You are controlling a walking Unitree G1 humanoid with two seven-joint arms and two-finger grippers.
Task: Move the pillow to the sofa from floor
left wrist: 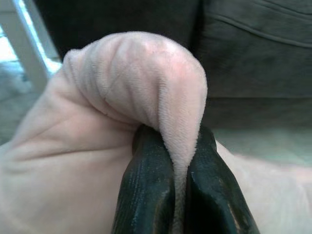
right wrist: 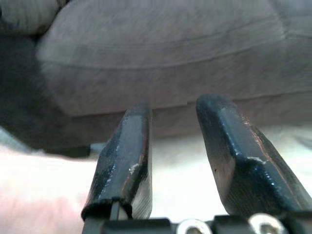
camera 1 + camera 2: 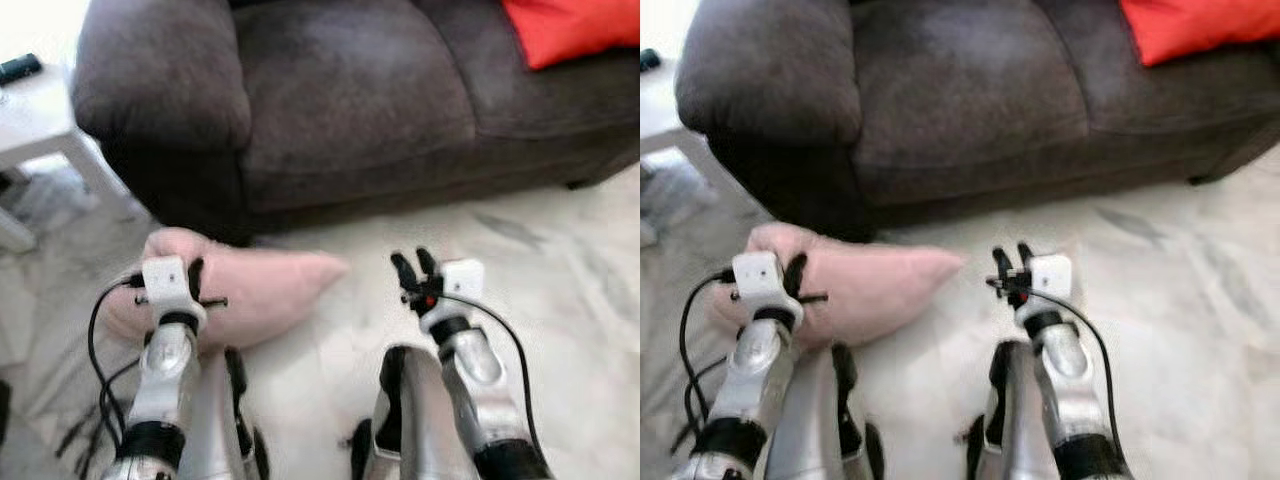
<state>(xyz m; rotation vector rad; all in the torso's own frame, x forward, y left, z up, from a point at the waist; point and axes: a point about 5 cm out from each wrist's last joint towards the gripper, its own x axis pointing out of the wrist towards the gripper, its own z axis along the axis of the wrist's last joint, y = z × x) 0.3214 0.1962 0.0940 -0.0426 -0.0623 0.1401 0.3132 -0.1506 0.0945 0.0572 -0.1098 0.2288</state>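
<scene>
Off floor before sofa (image 3: 350, 90), pillow (image 3: 260, 290) pinched at a thin fold by left pincer (image 1: 181, 195). Right pincer (image 2: 180, 161) spread, empty, beside it. Risk: plush fold slips free on lift.

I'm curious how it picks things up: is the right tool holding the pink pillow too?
No: the right tool is open with nothing between its fingers, while the left tool pinches a fold of the pink pillow.

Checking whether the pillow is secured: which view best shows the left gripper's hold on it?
The left wrist view: black fingers pinch a fold of the soft pink plush pillow. The eye views show the left gripper over it.
</scene>
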